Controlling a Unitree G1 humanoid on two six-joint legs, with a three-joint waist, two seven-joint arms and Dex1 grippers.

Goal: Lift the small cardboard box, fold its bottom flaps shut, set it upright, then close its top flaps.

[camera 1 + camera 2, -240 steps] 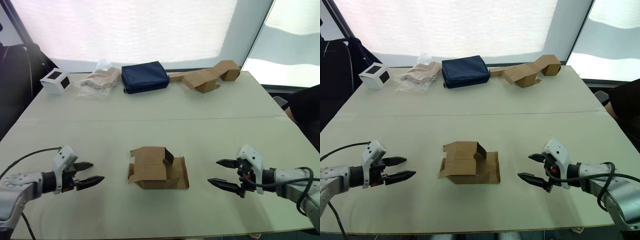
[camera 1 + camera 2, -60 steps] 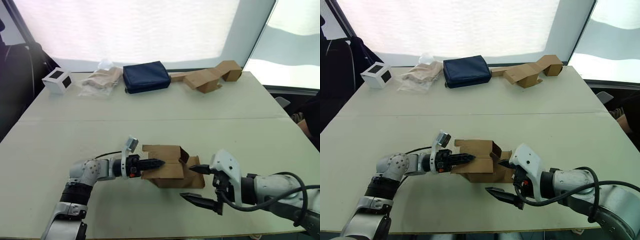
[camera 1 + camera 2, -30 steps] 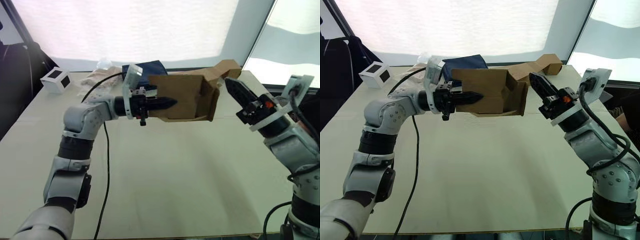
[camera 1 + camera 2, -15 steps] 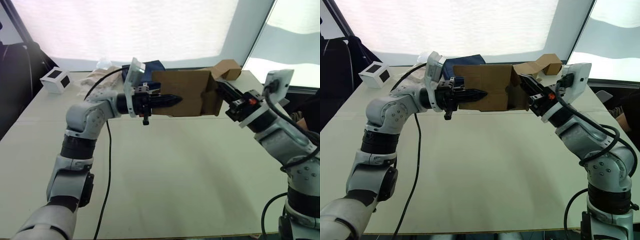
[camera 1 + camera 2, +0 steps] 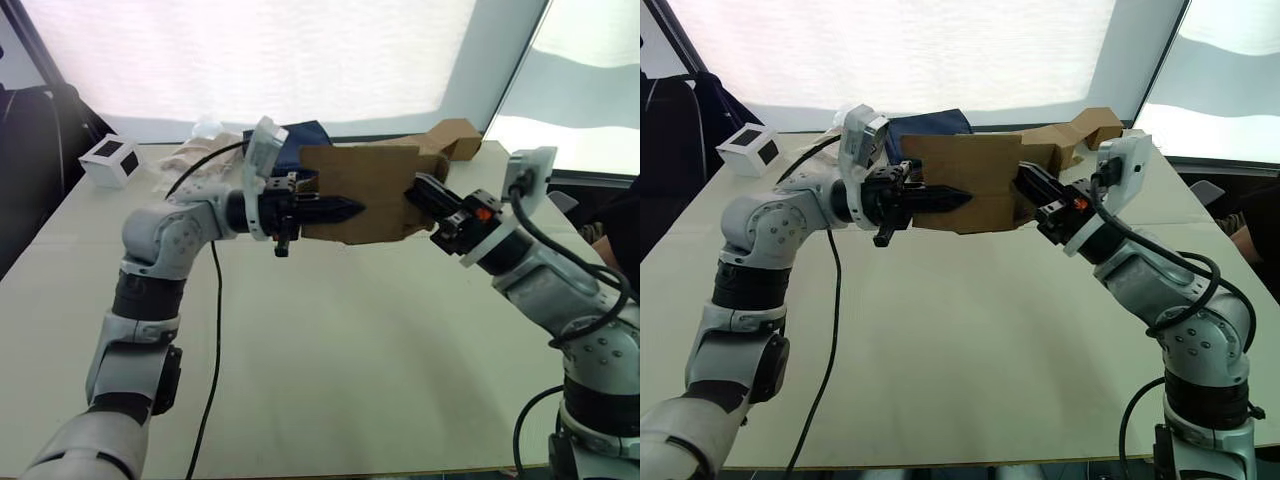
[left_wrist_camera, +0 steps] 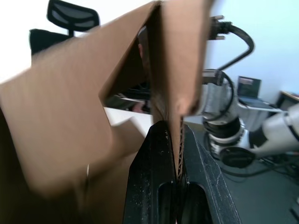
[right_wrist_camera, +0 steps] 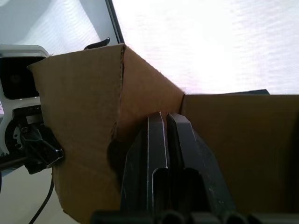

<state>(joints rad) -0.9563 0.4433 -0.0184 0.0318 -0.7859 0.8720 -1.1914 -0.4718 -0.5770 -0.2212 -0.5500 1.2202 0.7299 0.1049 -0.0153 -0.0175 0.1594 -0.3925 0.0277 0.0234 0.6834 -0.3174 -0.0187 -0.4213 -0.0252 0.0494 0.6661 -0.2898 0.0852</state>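
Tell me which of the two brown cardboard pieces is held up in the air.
The small brown cardboard box, clamped by the left gripper; the longer zigzag-folded cardboard piece lies on the table behind.

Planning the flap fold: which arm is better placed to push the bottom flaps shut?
Right. The left gripper is clamped on the small cardboard box, holding it aloft; the right gripper, shut, is already at its open end.

We see the small cardboard box (image 5: 375, 190), plain brown corrugated, raised above the table's far middle, lying on its side with its open, flapped end facing right.
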